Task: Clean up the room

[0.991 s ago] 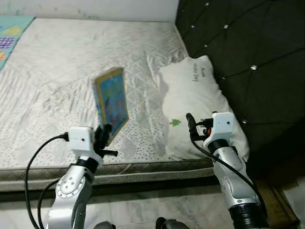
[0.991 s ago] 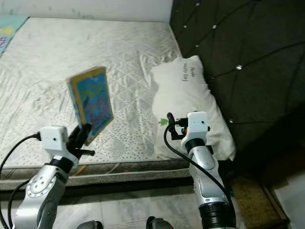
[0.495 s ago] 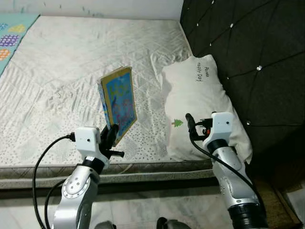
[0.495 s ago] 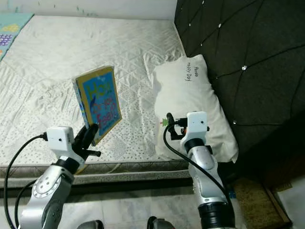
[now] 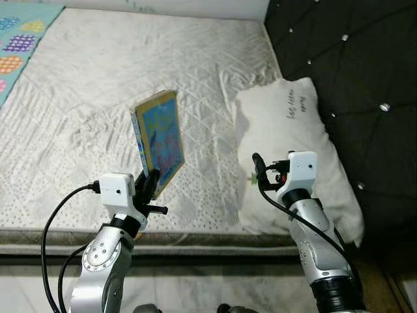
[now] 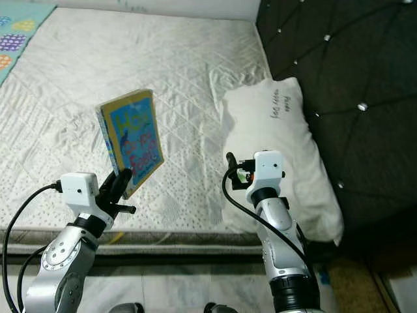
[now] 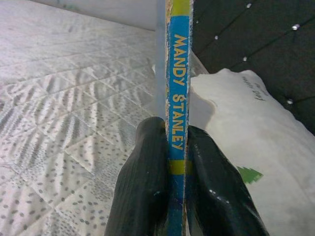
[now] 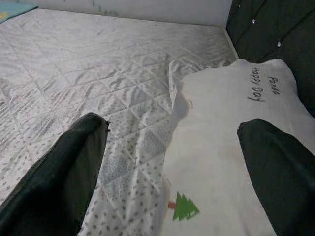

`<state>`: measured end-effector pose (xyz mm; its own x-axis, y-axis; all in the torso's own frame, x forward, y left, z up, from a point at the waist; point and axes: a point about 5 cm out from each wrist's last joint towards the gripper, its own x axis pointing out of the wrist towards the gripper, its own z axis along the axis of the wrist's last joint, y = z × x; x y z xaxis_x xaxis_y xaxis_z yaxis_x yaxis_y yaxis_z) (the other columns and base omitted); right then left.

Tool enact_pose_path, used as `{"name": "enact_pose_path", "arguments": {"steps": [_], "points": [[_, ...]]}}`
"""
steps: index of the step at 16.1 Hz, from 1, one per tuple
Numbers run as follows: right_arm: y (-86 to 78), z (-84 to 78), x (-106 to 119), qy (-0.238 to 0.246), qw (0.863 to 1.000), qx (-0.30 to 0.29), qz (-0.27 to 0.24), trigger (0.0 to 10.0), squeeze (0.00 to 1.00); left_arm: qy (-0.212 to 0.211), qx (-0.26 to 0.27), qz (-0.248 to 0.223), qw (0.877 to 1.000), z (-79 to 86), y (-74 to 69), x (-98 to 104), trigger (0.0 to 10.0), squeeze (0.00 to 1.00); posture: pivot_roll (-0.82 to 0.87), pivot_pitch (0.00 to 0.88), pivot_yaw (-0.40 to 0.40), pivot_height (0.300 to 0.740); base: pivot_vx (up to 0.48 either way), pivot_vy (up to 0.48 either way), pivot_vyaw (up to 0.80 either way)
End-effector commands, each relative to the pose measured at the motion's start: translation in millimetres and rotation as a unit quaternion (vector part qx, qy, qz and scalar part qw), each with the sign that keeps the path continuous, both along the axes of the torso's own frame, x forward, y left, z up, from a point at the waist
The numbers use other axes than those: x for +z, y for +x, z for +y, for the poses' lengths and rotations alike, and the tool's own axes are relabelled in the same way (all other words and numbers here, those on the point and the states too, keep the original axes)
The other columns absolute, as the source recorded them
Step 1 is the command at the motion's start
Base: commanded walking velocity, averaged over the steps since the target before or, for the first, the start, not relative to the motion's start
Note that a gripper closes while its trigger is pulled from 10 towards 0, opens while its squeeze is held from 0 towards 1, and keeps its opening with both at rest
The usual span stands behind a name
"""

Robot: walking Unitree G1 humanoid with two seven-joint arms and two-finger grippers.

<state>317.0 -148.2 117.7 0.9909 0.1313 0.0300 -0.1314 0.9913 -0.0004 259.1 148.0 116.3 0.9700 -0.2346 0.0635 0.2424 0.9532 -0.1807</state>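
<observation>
A blue and yellow children's book (image 5: 158, 139) stands upright above the near edge of the bed, its spine (image 7: 176, 98) reading "MANDY STANLEY". My left gripper (image 5: 148, 183) is shut on the book's lower end, one black finger (image 7: 142, 182) on each side. My right gripper (image 5: 258, 171) is open over the near end of the white pillow (image 5: 293, 150), holding nothing; its fingers (image 8: 59, 172) stand wide apart in the right wrist view.
The white quilted mattress (image 5: 98, 85) stretches ahead, its front edge (image 5: 195, 238) near my arms. A dark tufted headboard (image 5: 365, 59) runs along the right. A colourful mat (image 5: 19, 39) lies at the far left. Tiled floor lies below the bed.
The camera has shifted, so the bed and pillow sit further right and lower in view. The book stays held in my left gripper. My right gripper stays open.
</observation>
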Motion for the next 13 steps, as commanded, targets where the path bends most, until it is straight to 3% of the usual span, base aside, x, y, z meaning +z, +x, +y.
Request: {"name": "enact_pose_path", "arguments": {"steps": [1, 3, 9, 13], "points": [[-0.6, -3.4, 1.6, -0.003, 1.0, -0.006, -0.003, 10.0, 0.0, -0.002, -0.008, -0.021, 1.0, -2.3, 0.1, 8.9, 10.0, 0.0, 0.11, 0.19, -0.046, 0.74, 0.352, 0.0, 0.0], [-0.4, -3.7, 1.4, -0.003, 1.0, -0.007, -0.003, 10.0, 0.0, 0.0, -0.006, -0.017, 1.0, -1.6, 0.9, 8.1, 10.0, 0.0, 0.11, 0.187, -0.043, 0.74, 0.322, 0.0, 0.0], [-0.1, -7.8, -0.5, -0.006, 1.0, -0.014, -0.001, 10.0, 0.0, 0.003, -0.005, -0.012, 1.0, -2.0, 1.0, 6.5, 10.0, 0.0, 0.11, 0.183, -0.039, 0.74, 0.0, 0.0, 0.0], [0.3, -8.1, -1.5, -0.006, 1.0, -0.017, 0.0, 10.0, 0.0, 0.004, -0.002, -0.01, 1.0, -2.0, 0.9, 6.1, 10.0, 0.0, 0.11, 0.183, -0.037, 0.74, 0.0, 0.0, -0.55]]}}
